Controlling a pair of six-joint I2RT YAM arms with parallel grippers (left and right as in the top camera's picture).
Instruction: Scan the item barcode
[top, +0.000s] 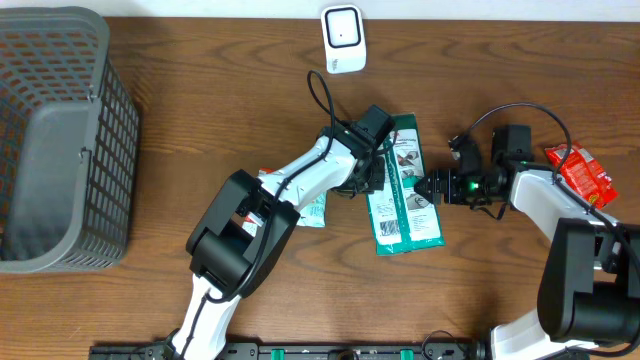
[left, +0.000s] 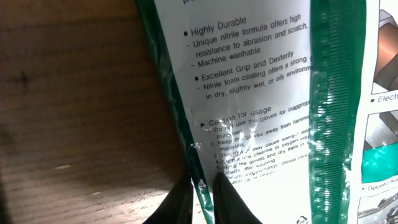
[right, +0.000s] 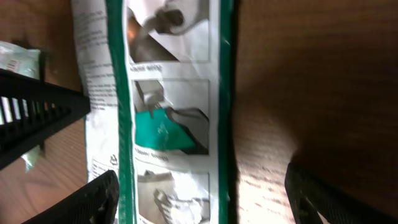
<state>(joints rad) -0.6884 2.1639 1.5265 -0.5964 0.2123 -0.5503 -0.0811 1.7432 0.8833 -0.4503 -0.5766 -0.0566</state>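
Package (top: 403, 190) lies mid-table, left gripper (left: 202, 202) clenched on its edge, right gripper (right: 205, 190) spread wide beside it; scanner (top: 342, 38) far, basket (top: 60, 140) left, red packet (top: 582, 172) right.

Grey basket (top: 112, 140) far left; red packet (top: 582, 172) far right

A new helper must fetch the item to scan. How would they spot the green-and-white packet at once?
On the dark wooden table, look right of the grey mesh basket to the centre. There lies a flat green-and-white plastic packet. It is the largest packet, with green edges and picture panels, unlike the small pale packet to its left and the red packet at far right.
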